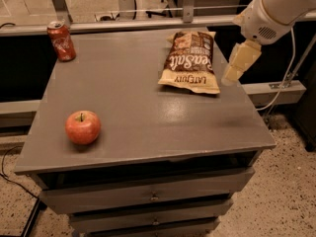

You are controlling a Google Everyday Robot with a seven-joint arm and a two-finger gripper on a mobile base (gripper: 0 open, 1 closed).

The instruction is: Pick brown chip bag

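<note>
I see the crinkly dark-brown chip bag (pixel 190 63) lying flat toward the far right of my grey wooden desk (pixel 148 107), its tan-yellow band facing the camera. My cream-coloured tool (pixel 232 72) hangs just beside the bag's right edge, over the desk's right side, below the white rounded arm (pixel 276 6). A round red apple (pixel 83 127) sits near the front left, well apart from the bag, and a red metal drinks can (pixel 61 41) stands upright at the far left corner
</note>
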